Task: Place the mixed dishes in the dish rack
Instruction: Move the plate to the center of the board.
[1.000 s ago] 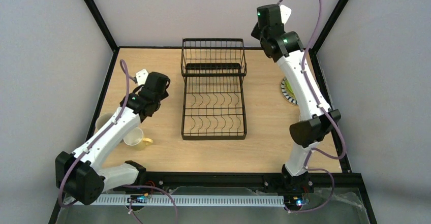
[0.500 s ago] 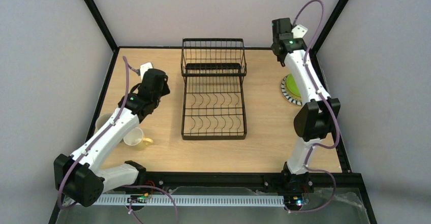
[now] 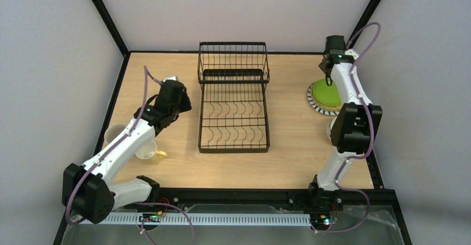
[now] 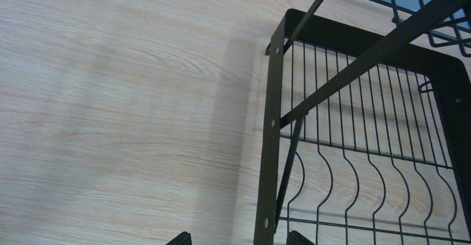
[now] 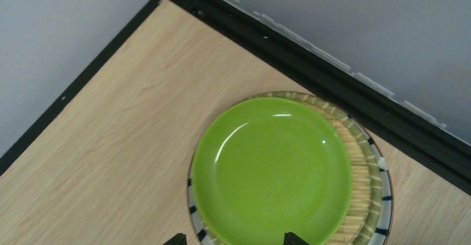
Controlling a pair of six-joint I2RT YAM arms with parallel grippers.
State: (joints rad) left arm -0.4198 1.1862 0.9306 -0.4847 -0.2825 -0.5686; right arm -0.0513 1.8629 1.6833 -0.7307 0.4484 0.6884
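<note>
Pale wood tabletop [image 3: 166,73] is carrying the empty dish rack [image 3: 233,109] at centre. Right gripper [image 5: 234,238] is hovering, jaws apart, over the lime green plate [image 5: 272,170] at far right — probably rigid, glossy, breakable (pinching its rim seems best). Left gripper [image 4: 239,238], likewise apart, is hanging over the rack's left rim.

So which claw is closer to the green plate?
Right. The right claw hovers over the green plate; the left claw is far off, by the dish rack's left edge.

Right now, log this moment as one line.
left tool: open, by dish rack left edge | right tool: open, above lime green plate | dish rack: nothing loaded | next: likely grasp plate
</note>
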